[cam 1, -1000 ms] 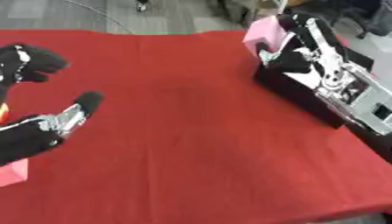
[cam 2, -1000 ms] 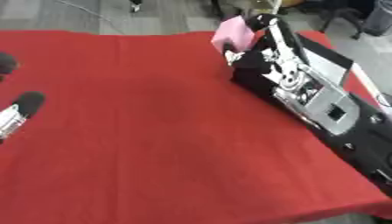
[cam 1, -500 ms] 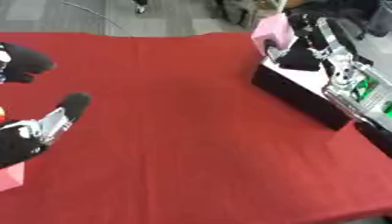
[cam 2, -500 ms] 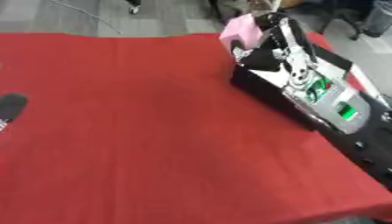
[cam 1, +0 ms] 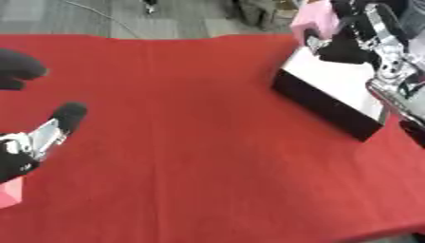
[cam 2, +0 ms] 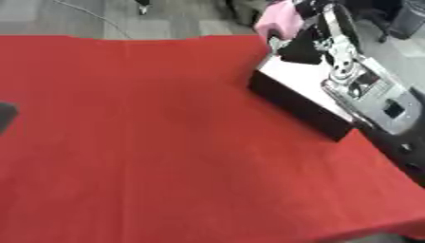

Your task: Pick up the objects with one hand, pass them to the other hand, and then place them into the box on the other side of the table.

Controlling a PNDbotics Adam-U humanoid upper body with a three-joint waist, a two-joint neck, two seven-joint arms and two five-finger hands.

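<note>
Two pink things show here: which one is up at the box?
The pink object at the top right, by the box's far end at the right robot hand. The other pink piece lies at the left edge under the left robot hand.

No text, label, brand, number or sign can be read anywhere in these views. The forearm behind the right hand carries small dark and green marks on its silver plates, but they are too blurred to make out as letters or digits. The box and the red cloth on the worktop bear no legible print.
</note>
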